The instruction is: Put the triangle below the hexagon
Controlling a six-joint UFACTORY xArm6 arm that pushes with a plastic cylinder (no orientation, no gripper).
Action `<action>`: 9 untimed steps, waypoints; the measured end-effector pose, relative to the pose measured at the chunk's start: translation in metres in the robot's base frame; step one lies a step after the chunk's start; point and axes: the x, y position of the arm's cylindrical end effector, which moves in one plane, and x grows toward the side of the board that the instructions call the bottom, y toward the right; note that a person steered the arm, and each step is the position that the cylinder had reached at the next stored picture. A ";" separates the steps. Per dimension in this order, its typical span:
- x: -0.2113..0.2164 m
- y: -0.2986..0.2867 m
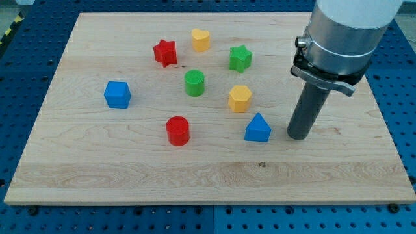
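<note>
Eight blocks lie on a wooden board [97, 169] set on a blue perforated table [403, 97]. My tip [298, 137] touches the board just right of the blue triangle [258, 128], a narrow gap between them; the rod [307, 110] rises up and to the right into a grey cylindrical arm housing [344, 32]. The arm carries no gripper, so there are no jaws to be open or closed, only the bare rod. The blue triangle sits below and to the right of the yellow hexagon [240, 98], close to it but apart. A green cylinder [194, 83] stands left of the hexagon, and a green star [240, 58] above it. A yellow heart [201, 39] lies nearest the view's top, with a red star [165, 52] to its lower left. A red cylinder [177, 130] rests left of the triangle, well apart. A blue cube [117, 94] sits alone toward the view's left.
</note>
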 end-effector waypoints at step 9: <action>0.021 -0.082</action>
